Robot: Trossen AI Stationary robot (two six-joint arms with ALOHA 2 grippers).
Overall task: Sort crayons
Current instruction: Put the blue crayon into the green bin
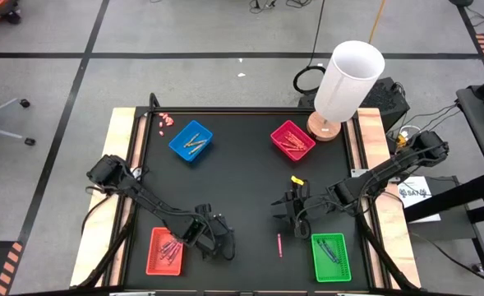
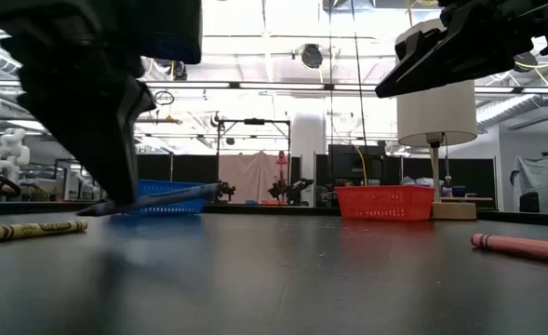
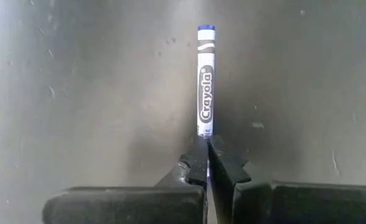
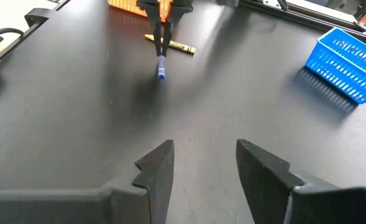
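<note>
**Trainee:** What lies nearest in your high view?

**Instructor:** Near the table's front edge you see the left gripper just beside the red tray, which holds several crayons. The right gripper hangs near mid-table; a pink crayon lies between it and the green tray. The blue tray and magenta tray sit toward the back, each with crayons inside.

**Trainee:** And your low view?

**Instructor:** You see the left gripper large at the picture's left, with a blue crayon slanting out of it above the tabletop. The yellow crayon and the pink crayon rest flat on the table.

**Trainee:** Your left wrist view?

**Instructor:** You see its fingers pinched on one end of the blue crayon, which points straight ahead.

**Trainee:** Your right wrist view?

**Instructor:** You see the right gripper spread, holding nothing, above bare table. Farther off, the left gripper holds the blue crayon near the yellow one.
</note>
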